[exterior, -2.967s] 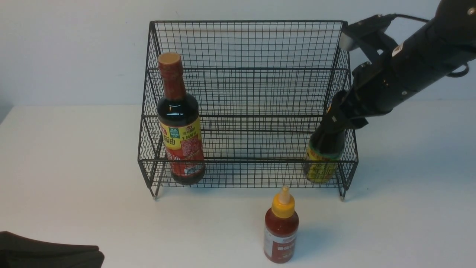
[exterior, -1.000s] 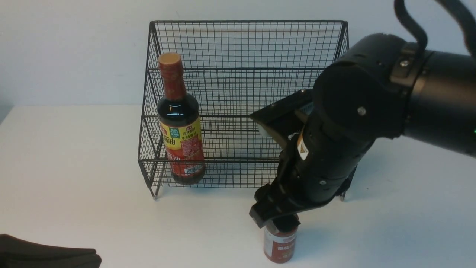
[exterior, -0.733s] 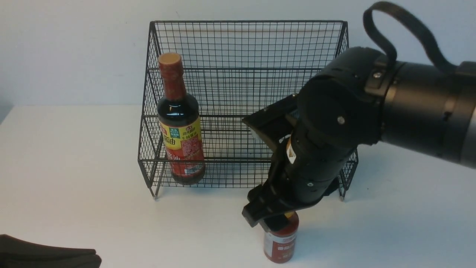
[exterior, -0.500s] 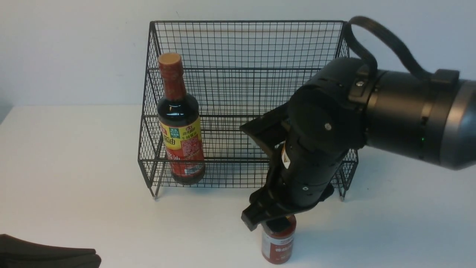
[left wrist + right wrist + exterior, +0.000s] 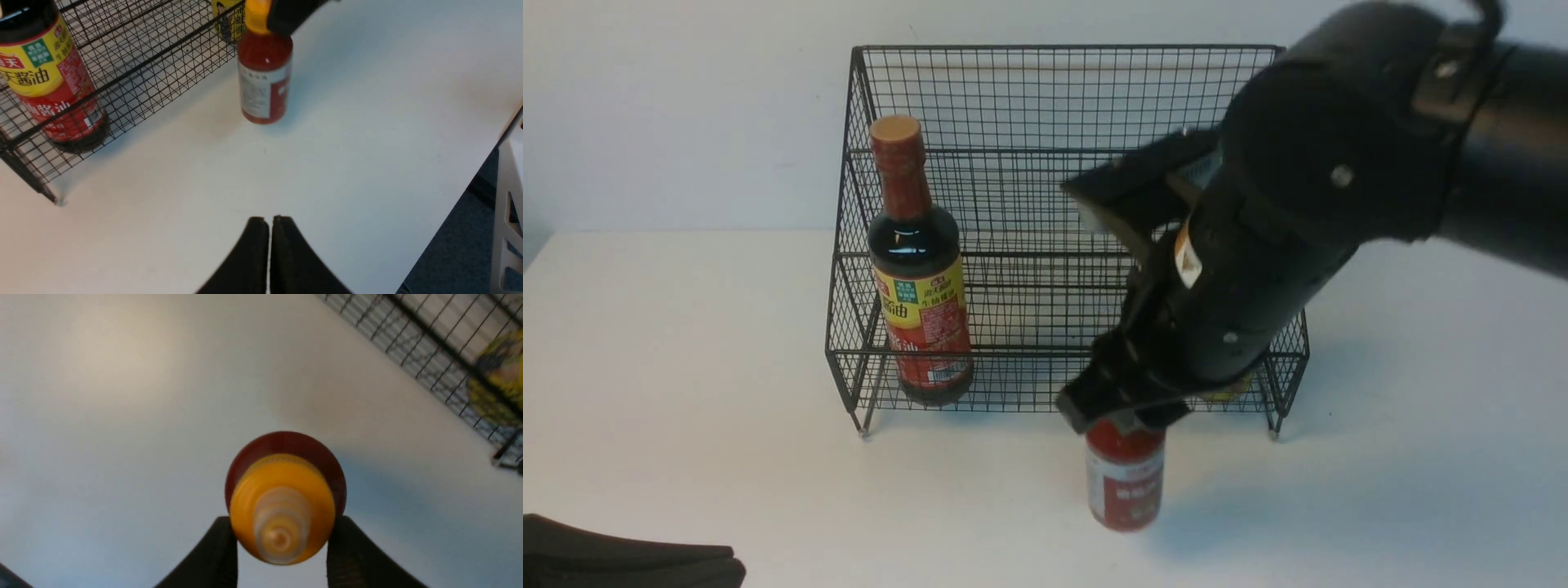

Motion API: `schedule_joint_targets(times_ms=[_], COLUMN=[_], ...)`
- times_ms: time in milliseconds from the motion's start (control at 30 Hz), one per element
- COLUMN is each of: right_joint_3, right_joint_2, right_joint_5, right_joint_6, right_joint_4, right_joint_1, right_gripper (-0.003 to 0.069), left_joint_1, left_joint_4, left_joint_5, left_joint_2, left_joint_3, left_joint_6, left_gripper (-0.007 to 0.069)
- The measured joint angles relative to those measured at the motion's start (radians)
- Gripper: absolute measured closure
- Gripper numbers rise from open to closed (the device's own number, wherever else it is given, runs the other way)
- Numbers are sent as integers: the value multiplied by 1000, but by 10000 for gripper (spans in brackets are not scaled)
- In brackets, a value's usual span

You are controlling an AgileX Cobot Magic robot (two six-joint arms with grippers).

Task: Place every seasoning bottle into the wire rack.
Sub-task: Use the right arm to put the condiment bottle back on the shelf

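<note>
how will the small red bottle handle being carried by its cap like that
The right gripper pinches only the rounded yellow cap, so the small red bottle may slip or swing. Small and plastic-looking, it is probably light. Narrow base: probably tips easily when set on the wire rack.

White tabletop [image 5: 686, 367] against a plain pale wall [image 5: 686, 106], dark floor [image 5: 470, 245] past its edge.

Right tool [image 5: 1123, 412] grips the small red bottle [image 5: 1125, 482] just before the wire rack [image 5: 1013, 106].
</note>
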Motion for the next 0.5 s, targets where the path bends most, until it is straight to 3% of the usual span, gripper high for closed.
schedule_joint_targets(times_ms=[167, 500], right_joint_3=[-128, -177], right_joint_2=[-4, 1], right_joint_5=[0, 15], right_joint_6=[0, 61], right_joint_4=[-49, -131], right_joint_1=[1, -33], right_gripper=[397, 397], left_joint_1=[0, 0], left_joint_4=[0, 0], left_joint_5=[0, 0], left_joint_2=[0, 0], left_joint_3=[0, 0], left_joint_6=[0, 0], left_gripper=[629, 629])
